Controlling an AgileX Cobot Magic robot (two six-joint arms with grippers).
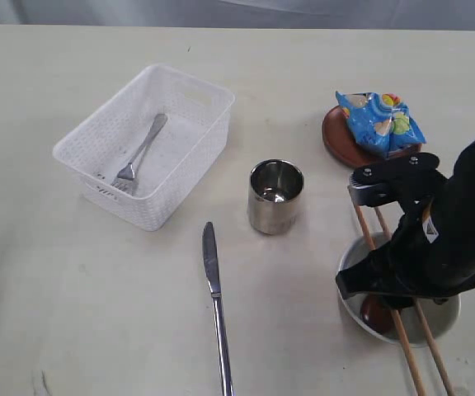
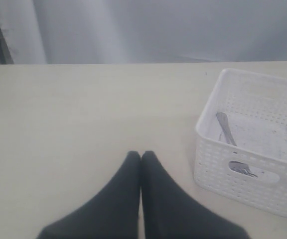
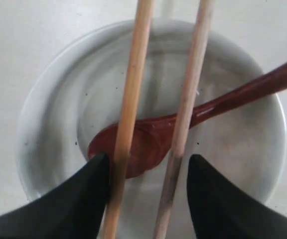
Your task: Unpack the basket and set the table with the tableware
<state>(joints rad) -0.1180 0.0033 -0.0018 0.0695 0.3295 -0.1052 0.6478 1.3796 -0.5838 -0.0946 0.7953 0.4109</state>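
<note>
The white basket [image 1: 196, 99] [image 2: 218, 164] holds only a steel fork [image 1: 143, 153] [image 2: 225, 129]. On the table [image 1: 72, 313] stand a steel cup [image 1: 275, 196] and a knife [image 1: 215, 297]. At the right, a whitish bowl [image 1: 350, 257] [image 3: 49, 109] holds a brown wooden spoon [image 1: 375, 312] [image 3: 143, 139], with two wooden chopsticks [image 1: 406, 355] [image 3: 131, 94] lying across it. My right gripper [image 1: 390, 285] [image 3: 148, 162] hangs over the bowl, open, its fingers straddling both chopsticks; one finger touches a stick, the other stands apart. My left gripper [image 2: 141, 155] is shut and empty, well short of the basket.
A brown plate [image 1: 332, 132] at the back right carries a blue snack packet [image 1: 382, 122]. The cup stands between the basket and the bowl. The knife lies lengthwise toward the front edge.
</note>
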